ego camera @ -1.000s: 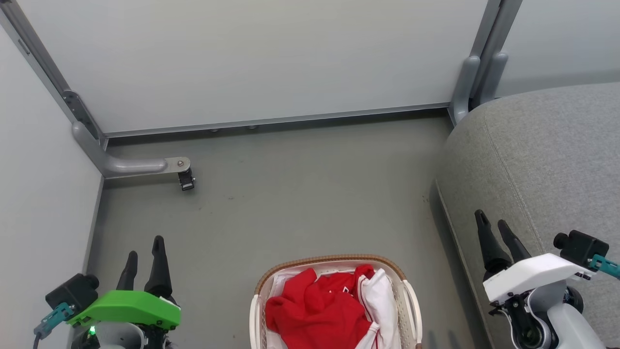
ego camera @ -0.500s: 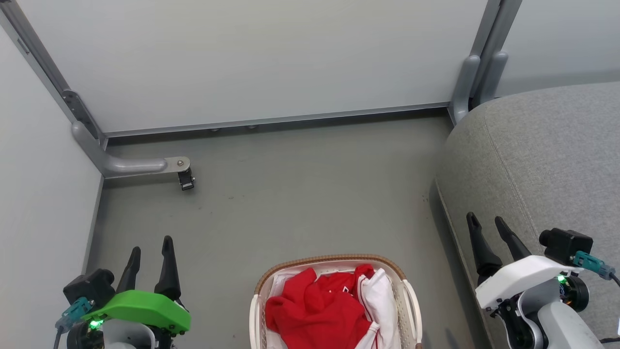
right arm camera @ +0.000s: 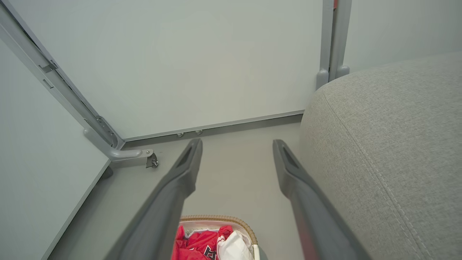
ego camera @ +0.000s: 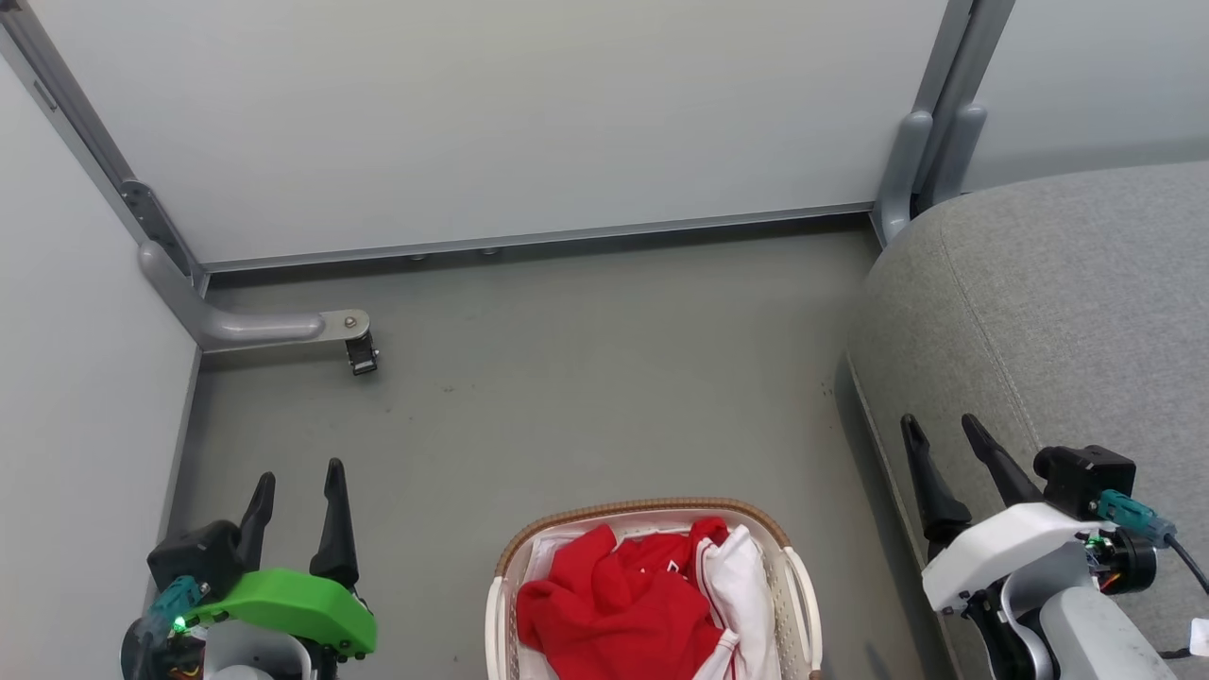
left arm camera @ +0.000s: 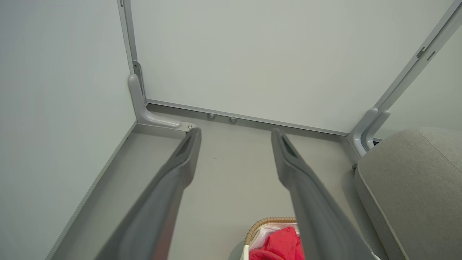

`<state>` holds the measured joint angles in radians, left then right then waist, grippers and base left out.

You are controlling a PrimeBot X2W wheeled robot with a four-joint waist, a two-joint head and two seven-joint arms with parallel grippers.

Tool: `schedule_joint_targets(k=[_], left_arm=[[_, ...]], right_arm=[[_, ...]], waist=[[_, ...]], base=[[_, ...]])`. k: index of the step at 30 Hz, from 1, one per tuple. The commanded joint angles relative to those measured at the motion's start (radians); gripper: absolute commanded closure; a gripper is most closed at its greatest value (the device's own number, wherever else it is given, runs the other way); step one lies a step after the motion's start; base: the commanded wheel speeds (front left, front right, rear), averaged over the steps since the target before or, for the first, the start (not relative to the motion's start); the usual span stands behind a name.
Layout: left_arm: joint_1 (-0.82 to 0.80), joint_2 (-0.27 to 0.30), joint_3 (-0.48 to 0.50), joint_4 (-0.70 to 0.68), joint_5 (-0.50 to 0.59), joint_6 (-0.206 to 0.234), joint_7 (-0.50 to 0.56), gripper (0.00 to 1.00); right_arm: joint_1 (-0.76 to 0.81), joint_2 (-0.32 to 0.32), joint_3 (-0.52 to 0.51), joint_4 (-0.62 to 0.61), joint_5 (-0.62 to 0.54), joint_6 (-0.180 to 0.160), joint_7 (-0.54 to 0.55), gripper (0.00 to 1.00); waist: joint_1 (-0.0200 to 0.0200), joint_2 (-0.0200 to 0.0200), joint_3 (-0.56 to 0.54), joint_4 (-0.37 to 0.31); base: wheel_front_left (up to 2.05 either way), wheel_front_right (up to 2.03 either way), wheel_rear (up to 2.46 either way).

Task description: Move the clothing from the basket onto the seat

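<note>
While the clothing (ego camera: 614, 614) lies heaped in the basket (ego camera: 642, 507) at near centre, left of the seat (ego camera: 1058, 312), both arms have crept inward since a second ago. Left gripper (ego camera: 300, 470) and right gripper (ego camera: 940, 420) hover low, fingers pointing far, jaws spread wide, holding nothing.

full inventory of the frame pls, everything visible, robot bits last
laundry basket: 1, white with brown woven rim, on the floor, bottom centre of head view
clothing: heap, count unclear, red and white, inside the laundry basket
sofa: 1, grey fabric, right of the laundry basket
floor: 1, grey-green, between wall panels and sofa
wall panels: 3, pale grey, left, back and behind the sofa
support foot with caster: 1, grey, far left corner
left tool: 1, dark fingers, green housing, open, lower left
right tool: 1, dark fingers, white housing, open, lower right by the sofa's edge
</note>
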<state>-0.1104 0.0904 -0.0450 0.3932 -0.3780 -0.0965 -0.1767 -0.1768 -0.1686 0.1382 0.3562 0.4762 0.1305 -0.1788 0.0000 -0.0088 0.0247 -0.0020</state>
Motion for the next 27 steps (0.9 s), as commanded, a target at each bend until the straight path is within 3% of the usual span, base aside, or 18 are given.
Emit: schedule_joint_targets(k=[1,27], left_arm=[[-0.001,0.009,0.001,-0.009,0.021,0.004,-0.009,0.0],[0.028,-0.017,0.052,-0.014,0.204,-0.023,-0.063,0.0]], right_arm=[[-0.012,-0.006,-0.001,-0.006,-0.027,0.0,-0.01,0.0],[0.011,0.012,-0.034,0.048,-0.214,0.0,-0.063,0.0]], waist=[[0.0,0.0059,-0.001,0.0],[0.0,0.0077,-0.005,-0.004]], base=[[0.0,0.0,0.0],[0.0,0.0,0.0]])
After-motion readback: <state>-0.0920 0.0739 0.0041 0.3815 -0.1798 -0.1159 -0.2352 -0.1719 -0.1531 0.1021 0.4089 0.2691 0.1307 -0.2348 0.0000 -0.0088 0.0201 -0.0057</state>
